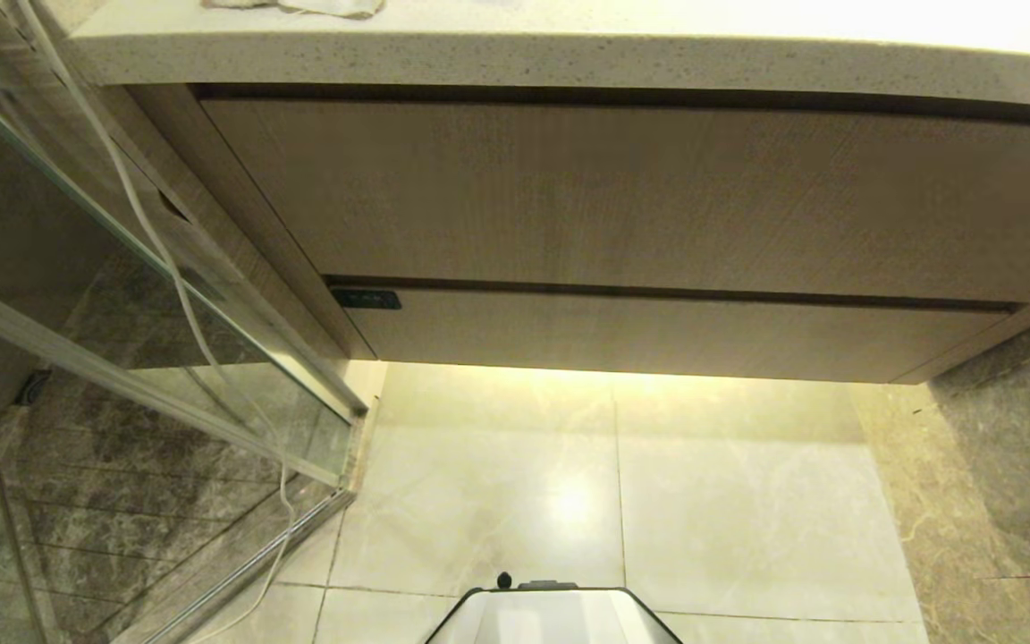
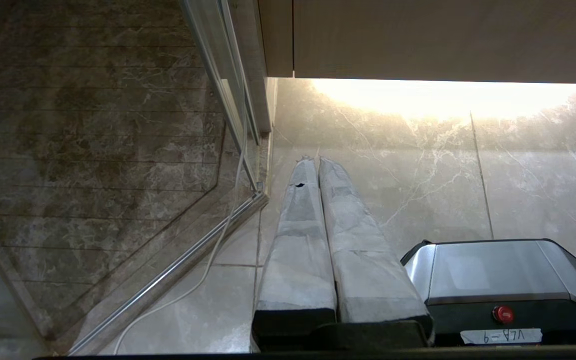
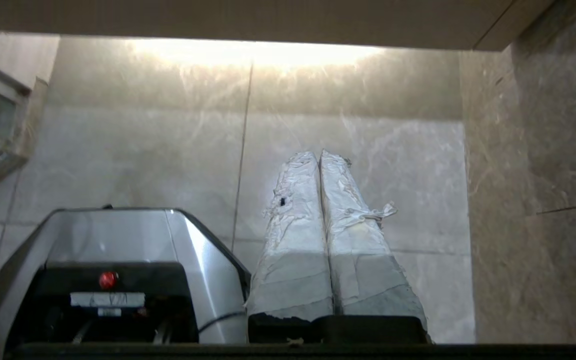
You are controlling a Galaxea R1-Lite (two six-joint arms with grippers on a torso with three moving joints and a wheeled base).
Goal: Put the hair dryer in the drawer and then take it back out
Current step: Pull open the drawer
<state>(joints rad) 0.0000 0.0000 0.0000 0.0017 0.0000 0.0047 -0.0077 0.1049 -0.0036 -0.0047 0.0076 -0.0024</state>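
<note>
Grippers are seen clenched and empty: the left gripper (image 2: pixel 318 161) and right gripper (image 3: pixel 319 155) are hung low beside the robot base (image 1: pixel 555 615), over the pale floor tiles (image 1: pixel 730 501). Farther on, the drawer (image 1: pixel 658 335) is shut under the stone counter (image 1: pixel 515 54). No hair dryer can be made out.

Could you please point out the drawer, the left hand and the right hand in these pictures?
drawer (image 1: pixel 658 335): head view, on its narrow closed front.
left hand (image 2: pixel 318 162): left wrist view, between its shut fingertips.
right hand (image 3: pixel 319 156): right wrist view, between its shut fingertips.
</note>
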